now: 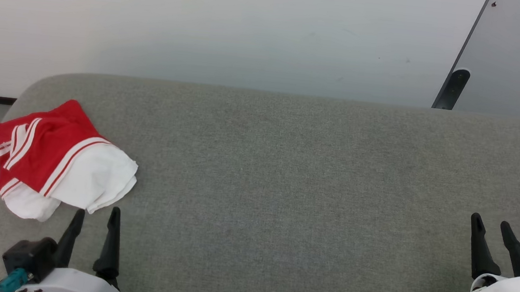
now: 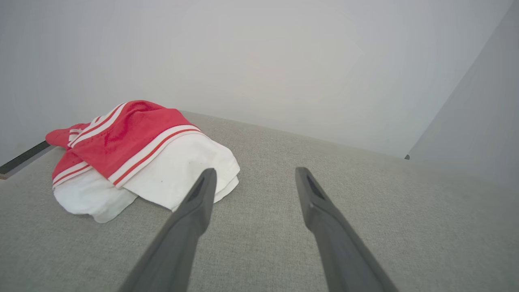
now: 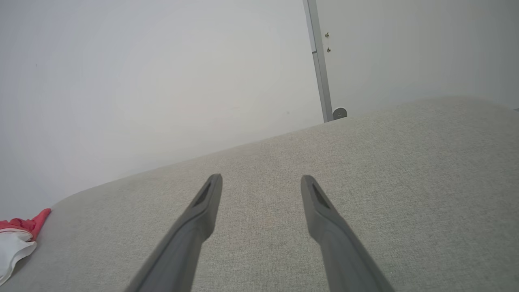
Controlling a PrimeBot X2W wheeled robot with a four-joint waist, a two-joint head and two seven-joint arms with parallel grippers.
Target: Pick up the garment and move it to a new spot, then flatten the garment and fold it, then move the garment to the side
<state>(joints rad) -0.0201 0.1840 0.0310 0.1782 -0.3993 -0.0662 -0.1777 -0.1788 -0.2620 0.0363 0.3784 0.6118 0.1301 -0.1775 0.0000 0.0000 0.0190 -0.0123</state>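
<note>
the garment [image 1: 56, 160] is lying in a soft, crumpled heap, red jersey over white sleeves with striped trim, at the left end of the grey woven cushion [image 1: 284, 191]. my left claw [image 1: 97, 211] is hovering spread just beside it. my right claw [image 1: 490, 220] is hanging spread, well apart. a pale, smooth wall [image 1: 204, 26] is rising behind.

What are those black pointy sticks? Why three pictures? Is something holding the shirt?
They are a robot's fingers; each pair is a grabbing tool. One picture is from its head camera: left tool at bottom left, right tool at bottom right. The other two are from wrist cameras looking along the fingers. The crumpled red and white shirt lies on the grey fabric surface, just beyond the left tool. Both tools are open, holding nothing.
</note>
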